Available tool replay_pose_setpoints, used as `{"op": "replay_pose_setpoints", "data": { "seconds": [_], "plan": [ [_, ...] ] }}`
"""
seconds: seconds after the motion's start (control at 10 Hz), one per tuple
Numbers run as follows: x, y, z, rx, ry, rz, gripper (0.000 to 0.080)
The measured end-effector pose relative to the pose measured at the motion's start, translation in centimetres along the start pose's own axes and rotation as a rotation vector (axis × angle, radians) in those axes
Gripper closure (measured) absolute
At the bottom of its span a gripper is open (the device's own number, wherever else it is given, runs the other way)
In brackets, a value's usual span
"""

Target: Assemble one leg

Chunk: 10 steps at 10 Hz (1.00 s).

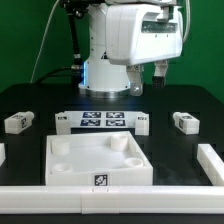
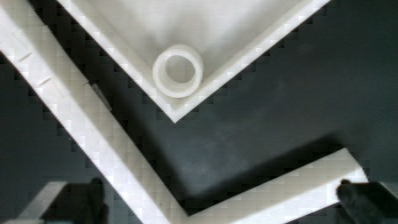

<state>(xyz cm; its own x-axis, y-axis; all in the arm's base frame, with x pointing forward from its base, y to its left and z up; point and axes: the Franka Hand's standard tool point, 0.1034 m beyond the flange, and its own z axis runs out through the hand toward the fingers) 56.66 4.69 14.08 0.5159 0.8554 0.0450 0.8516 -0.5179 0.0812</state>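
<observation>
Two legs, small chunky white posts with tags, lie on the black table in the exterior view: one leg (image 1: 18, 122) at the exterior view's left, the other leg (image 1: 185, 121) at its right. The large white tray (image 1: 62, 160) with corner sockets sits in front of them. My gripper (image 1: 159, 70) hangs high above the table at the exterior view's front right, far from both legs. In the wrist view the gripper (image 2: 217, 205) is open and empty, its dark fingertips (image 2: 71, 202) wide apart above a tray corner with a round socket (image 2: 178, 70). No leg shows in the wrist view.
The marker board (image 1: 100, 122) lies between the two legs, behind the tray. White border walls run along the table's front (image 1: 110, 200) and the exterior view's right (image 1: 210, 160); a wall corner (image 2: 98, 125) shows in the wrist view.
</observation>
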Motion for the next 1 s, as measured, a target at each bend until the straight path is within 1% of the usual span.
{"op": "replay_pose_setpoints", "data": {
  "seconds": [0.7,0.8,0.9,1.0],
  "plan": [
    [-0.1,0.0,0.1,0.003,-0.002,-0.018,0.0150],
    [-0.6,0.0,0.3,0.013,-0.011,-0.104,0.0150],
    [-1.4,0.0,0.8,0.032,-0.022,-0.188,0.0150],
    [-2.5,-0.1,1.7,0.061,-0.035,-0.285,0.0150]
  ]
}}
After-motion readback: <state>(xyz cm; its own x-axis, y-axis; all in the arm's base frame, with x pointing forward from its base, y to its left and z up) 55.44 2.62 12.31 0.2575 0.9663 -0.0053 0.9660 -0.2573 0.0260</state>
